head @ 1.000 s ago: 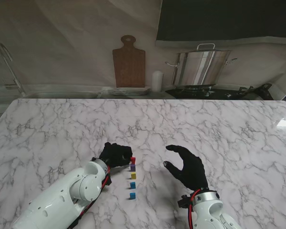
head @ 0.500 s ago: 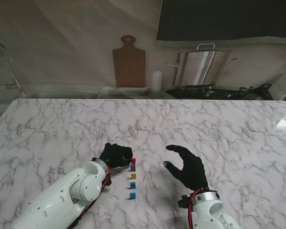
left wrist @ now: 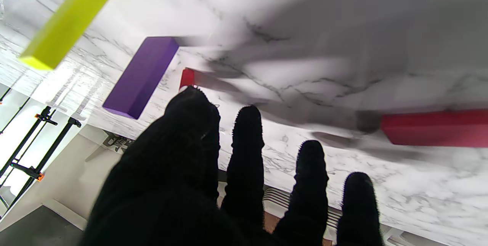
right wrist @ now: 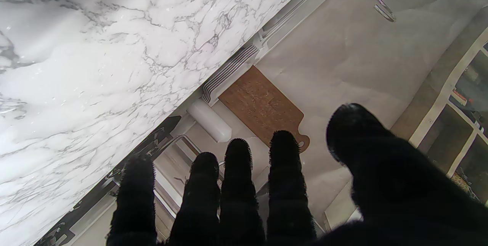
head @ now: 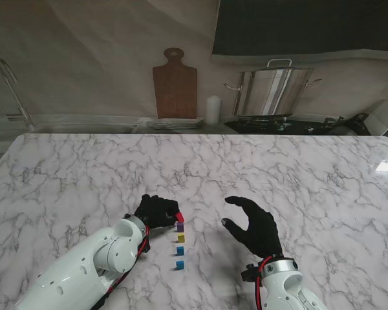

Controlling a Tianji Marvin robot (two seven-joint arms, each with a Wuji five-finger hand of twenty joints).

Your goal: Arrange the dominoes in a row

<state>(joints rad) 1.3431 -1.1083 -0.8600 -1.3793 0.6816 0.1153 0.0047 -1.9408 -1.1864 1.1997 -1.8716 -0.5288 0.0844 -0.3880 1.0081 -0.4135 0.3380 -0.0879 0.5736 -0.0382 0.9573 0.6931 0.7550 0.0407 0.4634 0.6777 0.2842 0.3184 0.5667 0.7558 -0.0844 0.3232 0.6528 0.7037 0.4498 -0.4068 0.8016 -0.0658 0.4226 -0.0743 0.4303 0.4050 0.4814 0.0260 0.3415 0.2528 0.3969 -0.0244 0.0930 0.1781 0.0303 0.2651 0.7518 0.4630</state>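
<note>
On the marble table [head: 84, 174], five dominoes are seen in a row running away from me: two blue dominoes [head: 180, 258], a yellow domino [head: 180, 237], a purple domino [head: 180, 227] and, farthest, a red domino [head: 180, 217]. The red domino is now tilted where it stood square half a second ago; whether it is pinched by the left hand [head: 156, 210] cannot be told. The right hand [head: 257, 227], unchanged, is held empty with fingers spread, right of the row.

Marble table [head: 297, 174] — pale, perhaps papered wall [head: 84, 58] behind.
</note>
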